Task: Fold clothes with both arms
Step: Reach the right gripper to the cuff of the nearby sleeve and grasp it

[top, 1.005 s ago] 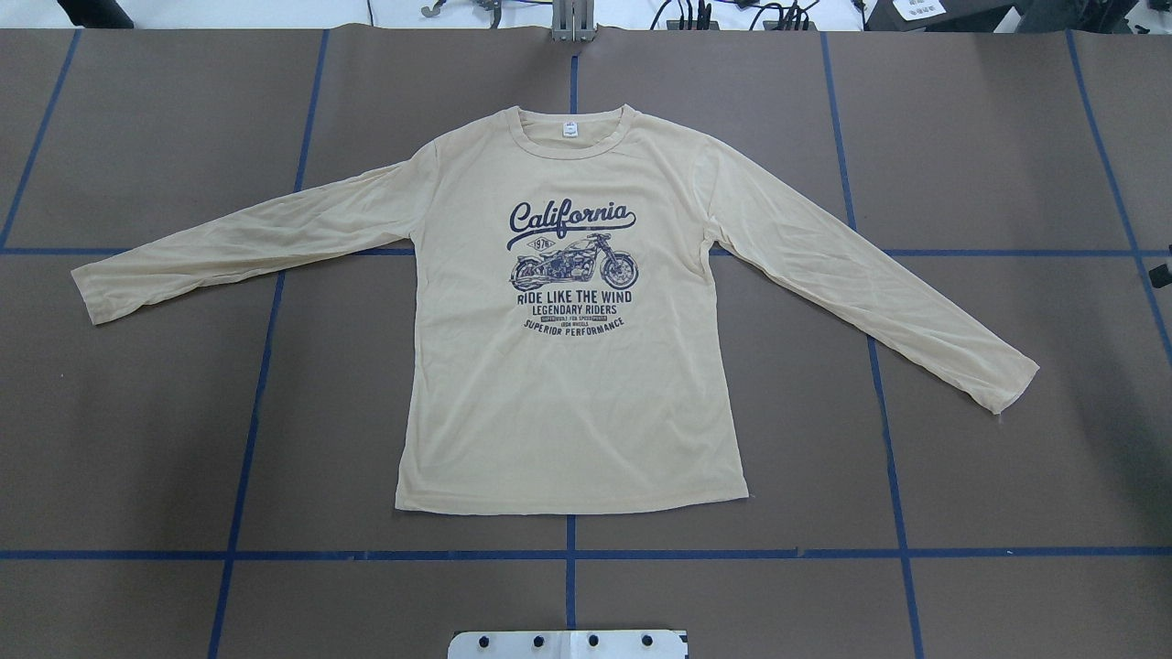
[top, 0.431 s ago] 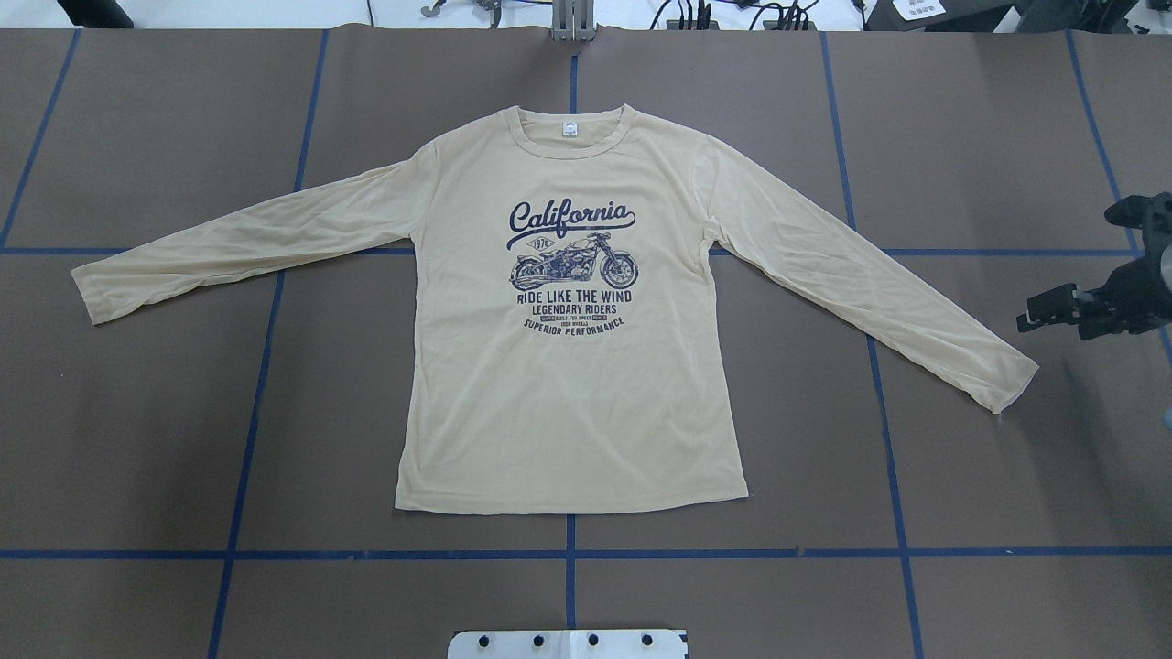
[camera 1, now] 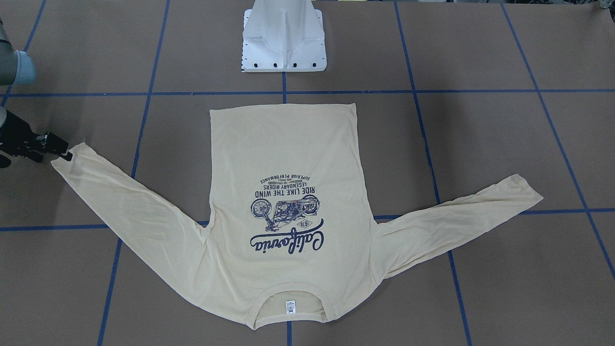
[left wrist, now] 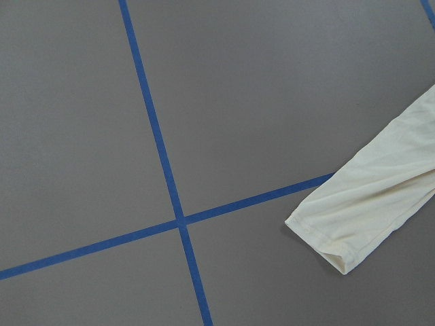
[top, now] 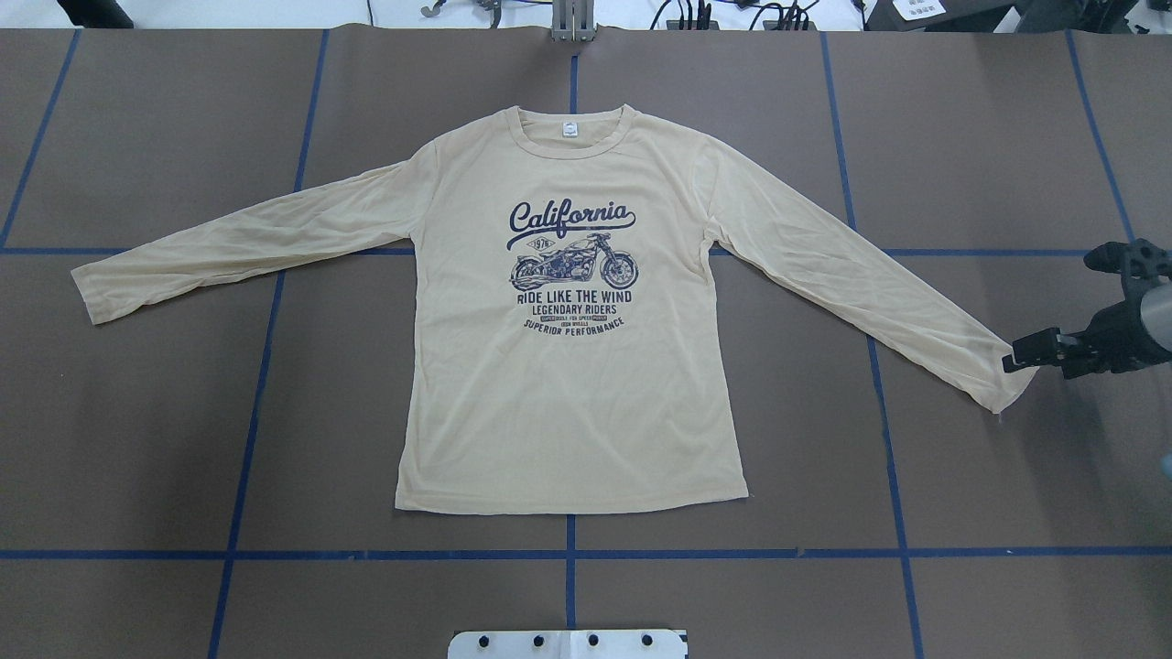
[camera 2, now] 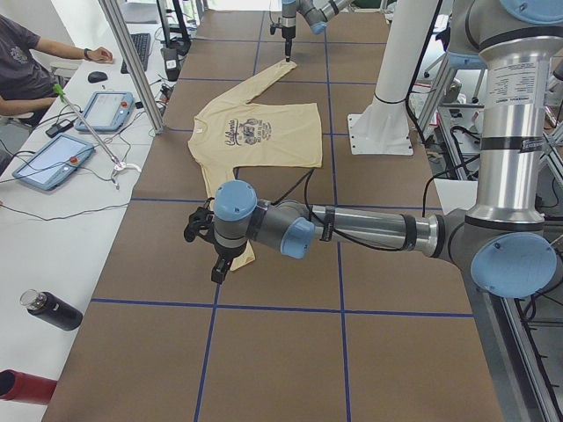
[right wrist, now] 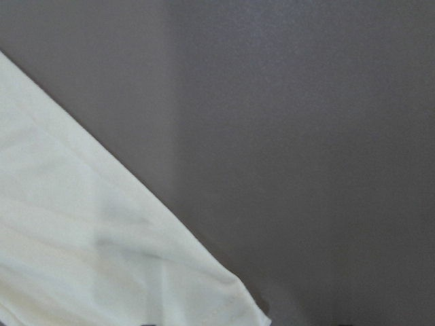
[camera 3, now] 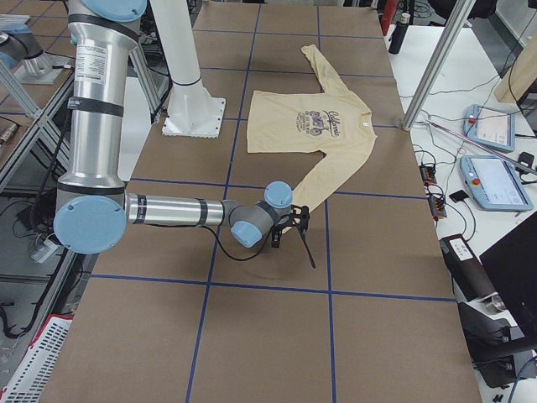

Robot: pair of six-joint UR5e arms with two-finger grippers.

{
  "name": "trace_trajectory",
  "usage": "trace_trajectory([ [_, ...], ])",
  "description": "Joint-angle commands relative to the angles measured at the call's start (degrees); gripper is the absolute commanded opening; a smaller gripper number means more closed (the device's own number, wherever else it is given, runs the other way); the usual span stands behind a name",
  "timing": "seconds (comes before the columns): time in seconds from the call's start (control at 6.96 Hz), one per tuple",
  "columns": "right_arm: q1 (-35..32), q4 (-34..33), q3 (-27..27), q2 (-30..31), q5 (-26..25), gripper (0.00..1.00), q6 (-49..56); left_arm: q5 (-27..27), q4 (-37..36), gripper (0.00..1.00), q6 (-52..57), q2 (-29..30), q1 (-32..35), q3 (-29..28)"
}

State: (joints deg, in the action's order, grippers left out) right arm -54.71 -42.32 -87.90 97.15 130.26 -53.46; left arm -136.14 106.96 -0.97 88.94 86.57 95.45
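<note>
The left gripper (camera 2: pixel 216 276) is hanging over the table (top: pixel 183 439) with its fingers pointing down. It is showing only in the side view, and it is wide open. The right cuff (left wrist: pixel 340 238) of the shirt (top: pixel 568 403) is lying flat just beside this gripper, on the side toward the right arm (camera 3: pixel 168 210). The cuff is near a crossing of blue tape lines (left wrist: pixel 178 219).

Farther from that gripper, the shirt body is lying spread out, face up, with the dark print (top: pixel 572 265) showing. The neck label (top: pixel 570 129) is lying at the far edge and the hem is facing the white base (top: pixel 568 643). Both sleeves are lying stretched out to the sides.

The right gripper (top: pixel 1014 360) is sitting low at the end of the left cuff (top: pixel 1003 384), with its tips at the cuff's edge. The shirt body is lying well apart from this gripper, toward the left arm (camera 2: pixel 369 230). The jaws are standing wide, not yet closed on cloth.
</note>
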Motion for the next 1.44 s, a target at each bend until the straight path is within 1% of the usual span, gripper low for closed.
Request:
trace_trajectory([
  [0.0, 0.1, 0.1, -0.5, 0.1, 0.2, 0.22, -1.8, -0.1, 0.0, 1.0, 0.0, 0.0, 0.0, 0.0],
  [0.14, 0.2, 0.1, -0.4, 0.0, 0.1, 0.0, -2.0, -0.1, 0.0, 1.0, 0.0, 0.0, 0.0, 0.0],
  [0.43, -0.1, 0.0, -1.6, -0.1, 1.2, 0.0, -1.6, 0.0, 0.0, 1.0, 0.0, 0.0, 0.0, 0.0],
  [0.72, -3.5, 0.0, -1.8, -0.4, 3.8, 0.0, -1.7, -0.1, 0.0, 1.0, 0.0, 0.0, 0.0, 0.1],
  [1.15, -3.7, 0.0, -1.7, 0.1, 3.4, 0.0, -1.5, -0.1, 0.0, 1.0, 0.0, -0.1, 0.0, 0.1],
  [1.29, -3.7, 0.0, -1.7, -0.1, 3.2, 0.56, -1.7, -0.1, 0.0, 1.0, 0.0, -0.1, 0.0, 0.0],
])
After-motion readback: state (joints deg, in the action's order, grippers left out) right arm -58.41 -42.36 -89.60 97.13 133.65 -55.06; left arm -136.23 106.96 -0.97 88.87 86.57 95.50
